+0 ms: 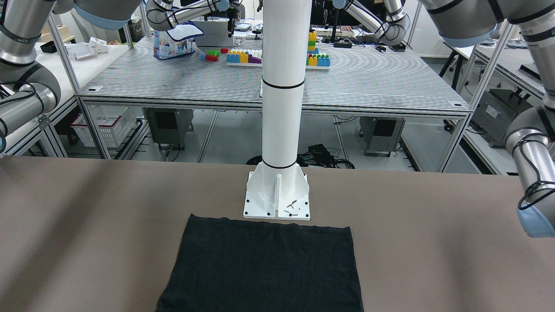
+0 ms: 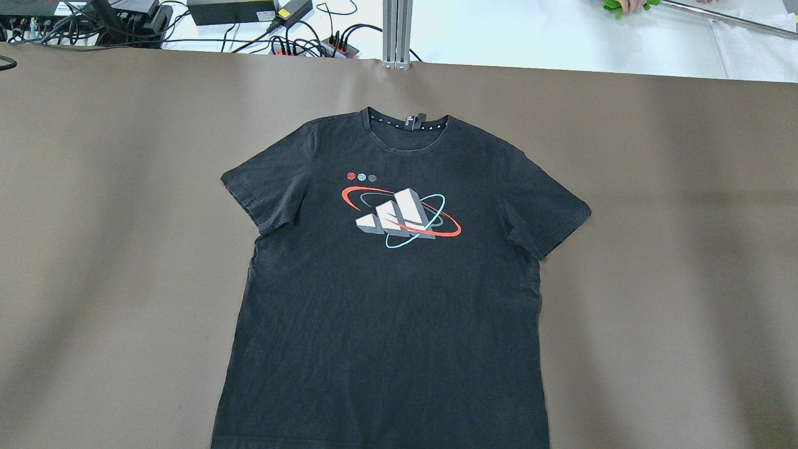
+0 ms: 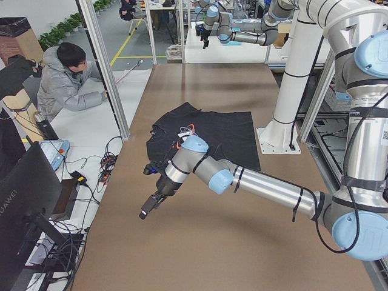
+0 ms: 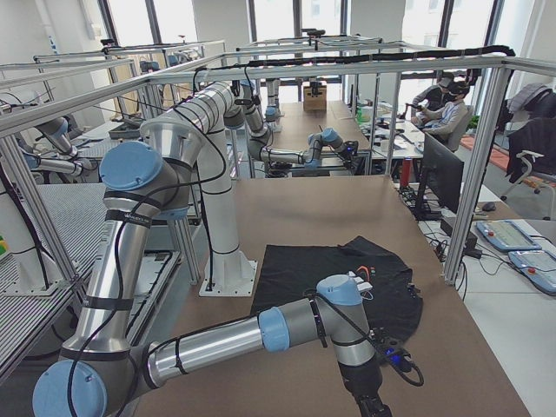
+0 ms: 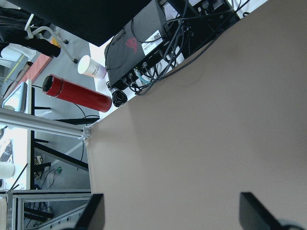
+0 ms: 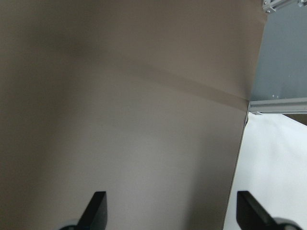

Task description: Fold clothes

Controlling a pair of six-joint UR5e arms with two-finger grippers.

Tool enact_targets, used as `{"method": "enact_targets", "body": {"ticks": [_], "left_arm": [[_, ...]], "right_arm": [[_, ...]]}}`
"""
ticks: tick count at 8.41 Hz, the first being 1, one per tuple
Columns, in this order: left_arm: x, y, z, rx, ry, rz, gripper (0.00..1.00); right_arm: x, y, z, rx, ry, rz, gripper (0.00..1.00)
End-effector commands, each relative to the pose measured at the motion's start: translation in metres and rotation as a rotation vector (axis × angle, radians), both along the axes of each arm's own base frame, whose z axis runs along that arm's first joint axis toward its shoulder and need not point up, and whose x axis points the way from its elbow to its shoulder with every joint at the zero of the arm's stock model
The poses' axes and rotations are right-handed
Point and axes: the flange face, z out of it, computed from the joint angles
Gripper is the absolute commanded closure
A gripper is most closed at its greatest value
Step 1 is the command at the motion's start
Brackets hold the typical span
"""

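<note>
Clothes means one black T-shirt [image 2: 386,299]. It lies flat, print side up, on the brown table [image 2: 93,218]. Its hem is just beside the base plate [image 1: 277,208] of the white pillar [image 1: 282,108], and its collar is on the side away from the pillar. No fold is made yet.

The left gripper [image 5: 172,213] and the right gripper [image 6: 170,211] each hang over bare table, one on each side of the shirt and farther from the pillar than the hem. Both have their fingers spread wide and hold nothing.

To do the first fold well, I think each gripper should come down on one long side. One takes the shoulder by the sleeve and the other the hem corner. They should pinch both layers, lift only a little, and carry the edge across evenly, so that the thin fabric does not bunch.

No container stands on this table. Behind the pillar, a white basket [image 1: 108,132] sits under another table and a blue and white bag [image 1: 177,41] stands farther back. I cannot tell what is in them.
</note>
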Motion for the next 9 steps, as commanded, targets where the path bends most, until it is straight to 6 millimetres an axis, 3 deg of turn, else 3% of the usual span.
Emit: {"method": "enact_targets", "body": {"ticks": [1, 7, 9], "left_arm": [[-0.004, 0.001, 0.007, -0.003, -0.029, -0.021, 0.00], [-0.003, 0.001, 0.029, -0.048, -0.044, -0.017, 0.00], [-0.004, 0.004, 0.023, -0.033, -0.028, -0.016, 0.00]], "right_arm": [[-0.001, 0.000, -0.002, 0.004, -0.004, -0.002, 0.05], [-0.002, -0.005, -0.008, 0.012, -0.009, 0.002, 0.05], [-0.001, -0.002, -0.006, 0.010, -0.008, 0.005, 0.05]]}}
